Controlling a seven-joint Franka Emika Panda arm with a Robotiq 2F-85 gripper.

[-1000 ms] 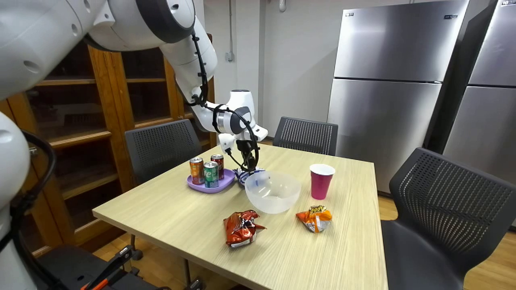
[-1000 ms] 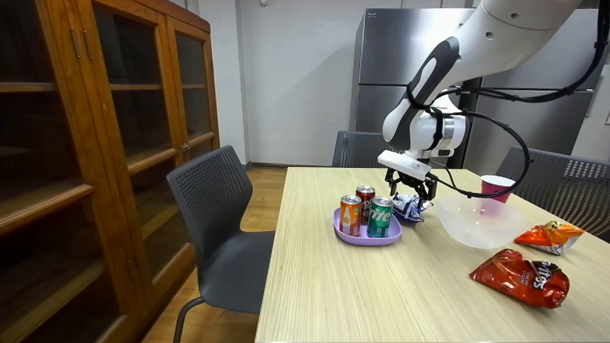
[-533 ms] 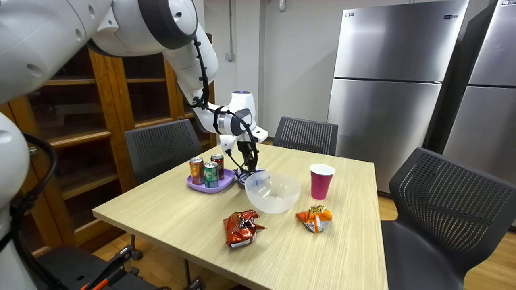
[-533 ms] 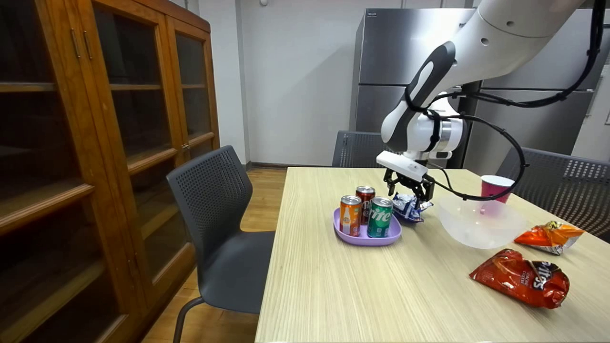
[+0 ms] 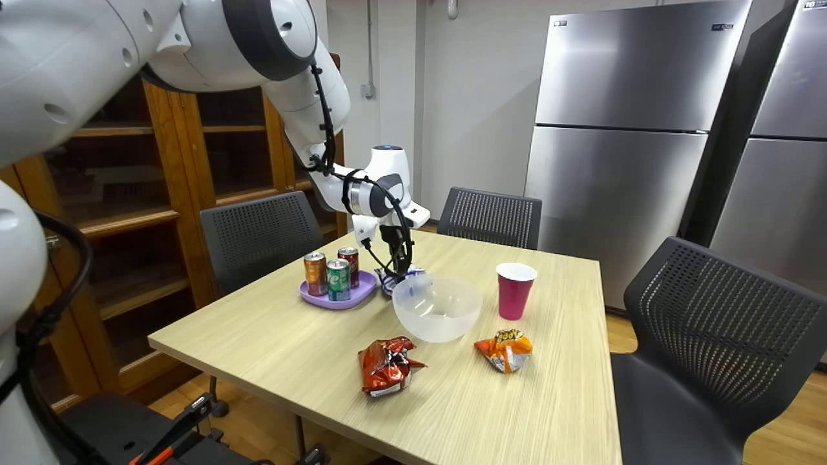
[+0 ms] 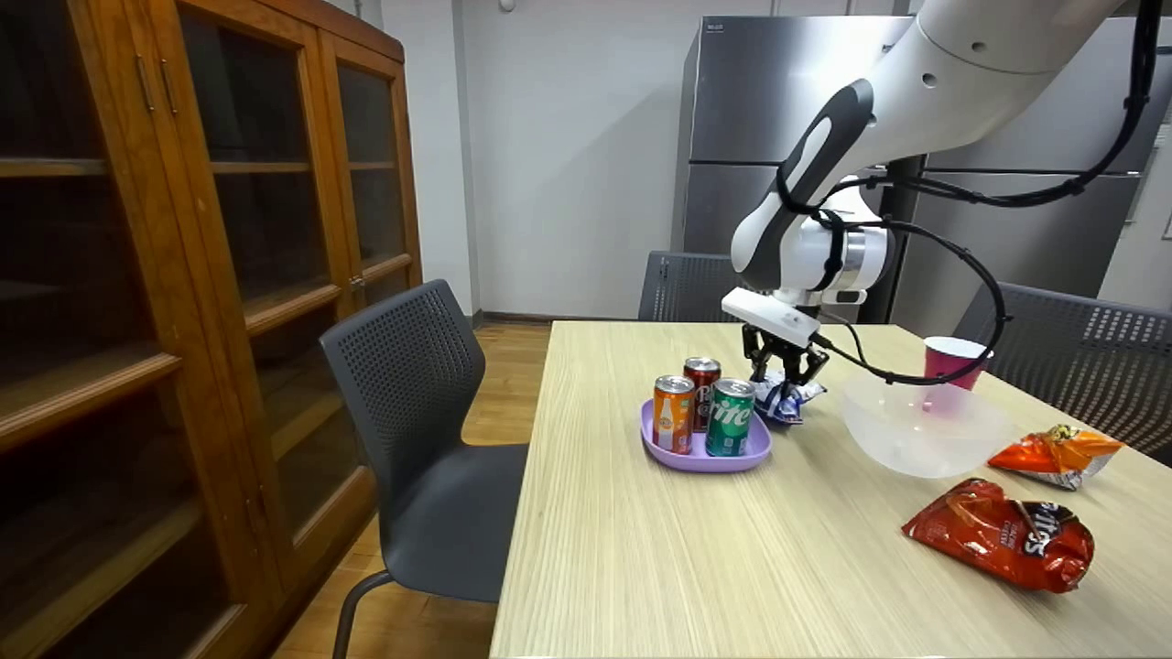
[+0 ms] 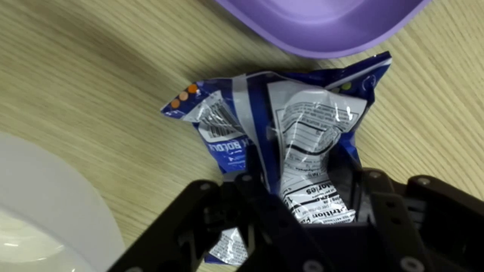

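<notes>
Blue bag, squeezed btwn fingers, gap narrower vs. before

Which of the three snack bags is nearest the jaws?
The crinkled blue-and-white foil bag beside the purple plastic tray: it alone sits between the jaws. The red foil bag and orange foil bag lie clear of them.

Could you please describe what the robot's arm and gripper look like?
The arm is white, with rounded segments, dark grey bands and small round recesses. Black cables run along it, strapped on. The gripper is black, with two jointed fingers and silver screws.
</notes>
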